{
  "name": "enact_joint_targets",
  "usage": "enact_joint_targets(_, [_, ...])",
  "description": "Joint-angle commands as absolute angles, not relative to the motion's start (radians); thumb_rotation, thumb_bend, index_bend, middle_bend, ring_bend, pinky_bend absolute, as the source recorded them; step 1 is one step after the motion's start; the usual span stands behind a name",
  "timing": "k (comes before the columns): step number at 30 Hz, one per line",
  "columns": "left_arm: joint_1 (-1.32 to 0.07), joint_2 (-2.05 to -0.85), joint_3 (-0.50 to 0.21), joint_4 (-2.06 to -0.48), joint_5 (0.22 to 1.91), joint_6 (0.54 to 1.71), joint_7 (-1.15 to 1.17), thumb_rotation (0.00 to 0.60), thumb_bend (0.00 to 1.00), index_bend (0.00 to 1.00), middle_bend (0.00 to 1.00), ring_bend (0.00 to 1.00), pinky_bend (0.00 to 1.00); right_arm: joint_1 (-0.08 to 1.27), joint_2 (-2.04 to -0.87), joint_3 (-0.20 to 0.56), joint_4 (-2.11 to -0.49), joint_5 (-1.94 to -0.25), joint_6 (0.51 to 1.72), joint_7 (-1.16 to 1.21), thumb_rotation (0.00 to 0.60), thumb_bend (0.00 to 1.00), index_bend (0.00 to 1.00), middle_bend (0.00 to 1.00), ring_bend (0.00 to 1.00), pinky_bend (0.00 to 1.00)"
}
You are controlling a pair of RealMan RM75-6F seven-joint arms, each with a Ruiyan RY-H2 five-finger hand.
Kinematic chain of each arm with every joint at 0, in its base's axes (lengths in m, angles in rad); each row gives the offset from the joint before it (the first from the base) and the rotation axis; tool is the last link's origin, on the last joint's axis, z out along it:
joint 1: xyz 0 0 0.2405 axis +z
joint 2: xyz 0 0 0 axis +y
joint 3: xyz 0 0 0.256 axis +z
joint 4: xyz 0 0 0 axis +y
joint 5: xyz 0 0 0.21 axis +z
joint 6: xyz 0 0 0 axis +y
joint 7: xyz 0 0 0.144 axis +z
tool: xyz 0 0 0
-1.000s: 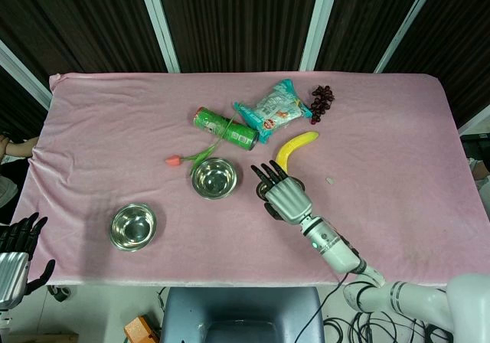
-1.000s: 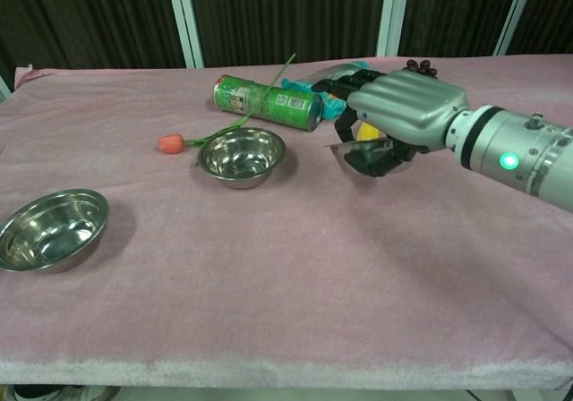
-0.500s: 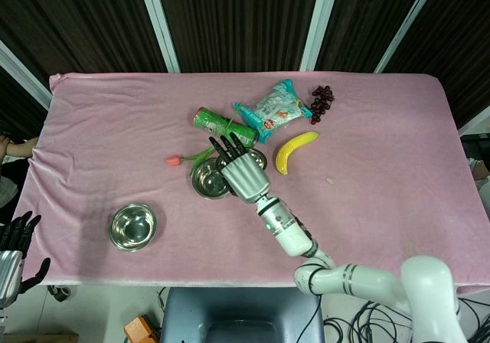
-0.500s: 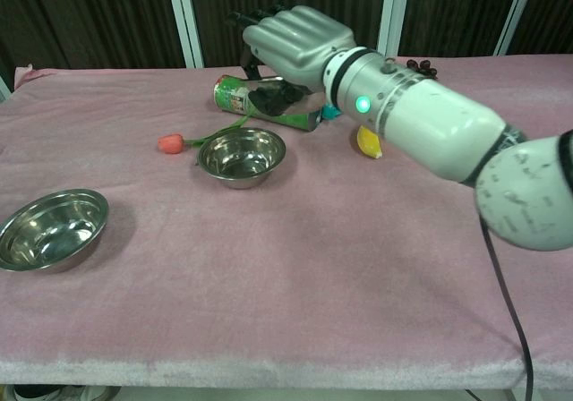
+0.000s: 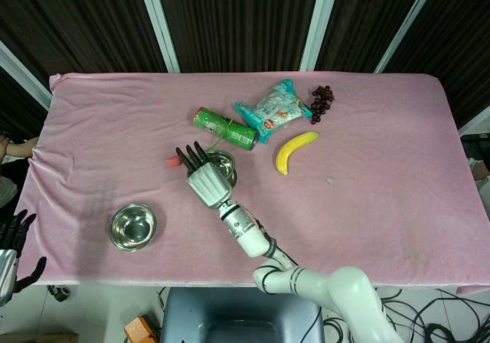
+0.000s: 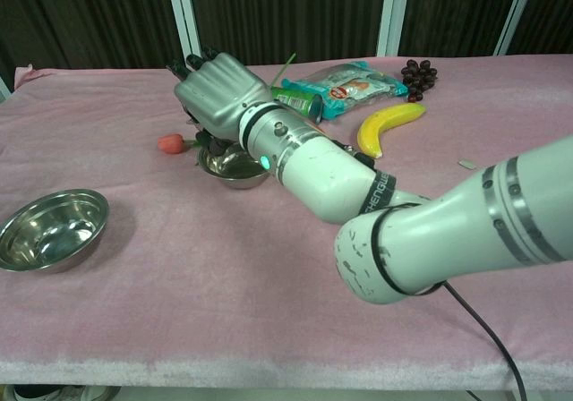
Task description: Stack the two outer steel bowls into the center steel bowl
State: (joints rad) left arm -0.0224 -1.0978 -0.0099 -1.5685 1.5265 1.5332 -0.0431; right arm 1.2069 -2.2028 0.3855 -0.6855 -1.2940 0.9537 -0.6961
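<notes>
My right hand [image 5: 204,181] hangs over the center steel bowl [image 5: 223,164], knuckles up, its fingers curled down toward the bowl. From the chest view the hand [image 6: 215,86] covers most of the bowl [image 6: 235,166], and under the palm I can make out only dark fingers and a glint of steel — so I cannot tell whether I am gripping the bowl I mean to stack or whether it already sits in the center one. I judge the nesting is either just happening or just done.

The other outer steel bowl [image 5: 133,227] stands well apart on the pink tablecloth [image 5: 383,167], near the table's front-left edge; in the chest view it [image 6: 52,229] sits upright, empty, its rim fully exposed. My left hand [image 5: 14,240] shows only at the frame's edge beside the table, fingers apart and holding nothing.

These bowls look thin, stiff and light, with polished sides that will slip under smooth fingers. The rim is the place to take hold: thumb inside, fingers outside, a firm pinch — a wrap around the curved wall would likely slide off. Steel on steel will clatter and skate, so I would lower one level and centered before letting go.

A red tulip [image 6: 172,142] lies just beside the center bowl.
</notes>
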Motion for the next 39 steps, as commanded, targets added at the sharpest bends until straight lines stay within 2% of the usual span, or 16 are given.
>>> enact_joint_targets(1, [-0.024, -1.096, -0.011, -1.567, 1.526, 1.532, -0.047, 0.6, 0.37, 0.0, 0.0, 0.0, 0.1, 1.223, -2.236, 0.381, -0.634, -1.282, 0.935, -0.688, 0.6, 0.61, 0.71, 0.06, 0.0, 0.0])
enact_joint_targets(7, [-0.016, -1.102, 0.0, -1.567, 1.536, 1.538, -0.039, 0.6, 0.37, 0.0, 0.0, 0.0, 0.1, 1.223, -2.248, 0.378, -0.61, -1.261, 0.898, -0.683, 0.6, 0.6, 0.5, 0.04, 0.0, 0.0])
enact_joint_targets(12, [-0.015, -1.107, -0.001, -1.564, 1.538, 1.541, -0.036, 0.6, 0.37, 0.0, 0.0, 0.0, 0.1, 1.191, -2.217, 0.361, -0.662, -1.254, 0.901, -0.696, 0.6, 0.5, 0.32, 0.0, 0.0, 0.0])
enact_joint_targets(15, [-0.014, -1.106, 0.0, -1.562, 1.544, 1.546, -0.037, 0.6, 0.37, 0.0, 0.0, 0.0, 0.1, 1.13, -2.151, 0.327, -0.784, -1.271, 0.943, -0.688, 0.6, 0.44, 0.24, 0.0, 0.0, 0.0])
enact_joint_targets(18, [-0.016, -1.106, 0.0, -1.562, 1.545, 1.544, -0.035, 0.6, 0.37, 0.0, 0.0, 0.0, 0.1, 1.042, -2.037, 0.274, -0.975, -1.297, 1.004, -0.7, 0.6, 0.39, 0.15, 0.0, 0.0, 0.0])
enact_joint_targets(21, [-0.016, -1.106, -0.001, -1.562, 1.544, 1.543, -0.034, 0.6, 0.37, 0.0, 0.0, 0.0, 0.1, 1.025, -2.011, 0.264, -1.016, -1.3, 1.015, -0.706, 0.6, 0.36, 0.11, 0.0, 0.0, 0.0])
enact_joint_targets(23, [-0.018, -1.107, 0.001, -1.563, 1.544, 1.538, -0.029, 0.6, 0.37, 0.0, 0.0, 0.0, 0.1, 0.979, -1.948, 0.242, -1.115, -1.303, 1.045, -0.717, 0.6, 0.35, 0.08, 0.0, 0.0, 0.0])
enact_joint_targets(25, [-0.024, -1.112, 0.007, -1.566, 1.555, 1.528, -0.014, 0.6, 0.37, 0.0, 0.0, 0.0, 0.1, 0.87, -1.8, 0.183, -1.327, -1.328, 1.135, -0.719, 0.6, 0.33, 0.05, 0.0, 0.0, 0.0])
enact_joint_targets(26, [-0.031, -1.117, 0.012, -1.569, 1.562, 1.515, -0.003, 0.6, 0.37, 0.0, 0.0, 0.0, 0.1, 0.775, -1.656, 0.101, -1.51, -1.388, 1.223, -0.701, 0.6, 0.33, 0.04, 0.0, 0.0, 0.0])
enact_joint_targets(29, [-0.051, -1.13, 0.019, -1.566, 1.589, 1.493, 0.002, 0.6, 0.37, 0.0, 0.0, 0.0, 0.1, 0.659, -1.446, -0.014, -1.708, -1.454, 1.317, -0.684, 0.6, 0.32, 0.01, 0.0, 0.0, 0.0])
enact_joint_targets(31, [-0.063, -1.149, 0.027, -1.555, 1.619, 1.486, 0.009, 0.6, 0.37, 0.0, 0.0, 0.0, 0.1, 0.593, -1.369, -0.077, -1.748, -1.503, 1.382, -0.663, 0.6, 0.32, 0.0, 0.0, 0.0, 0.0])
enact_joint_targets(34, [-0.098, -1.191, 0.044, -1.53, 1.666, 1.444, 0.004, 0.6, 0.37, 0.0, 0.0, 0.0, 0.1, 0.479, -1.293, -0.172, -1.725, -1.605, 1.508, -0.584, 0.6, 0.32, 0.0, 0.0, 0.0, 0.0])
enact_joint_targets(39, [-0.149, -1.281, 0.029, -1.47, 1.666, 1.376, 0.042, 0.6, 0.37, 0.02, 0.0, 0.0, 0.09, 0.373, -1.263, -0.232, -1.637, -1.697, 1.615, -0.453, 0.6, 0.32, 0.0, 0.0, 0.0, 0.0])
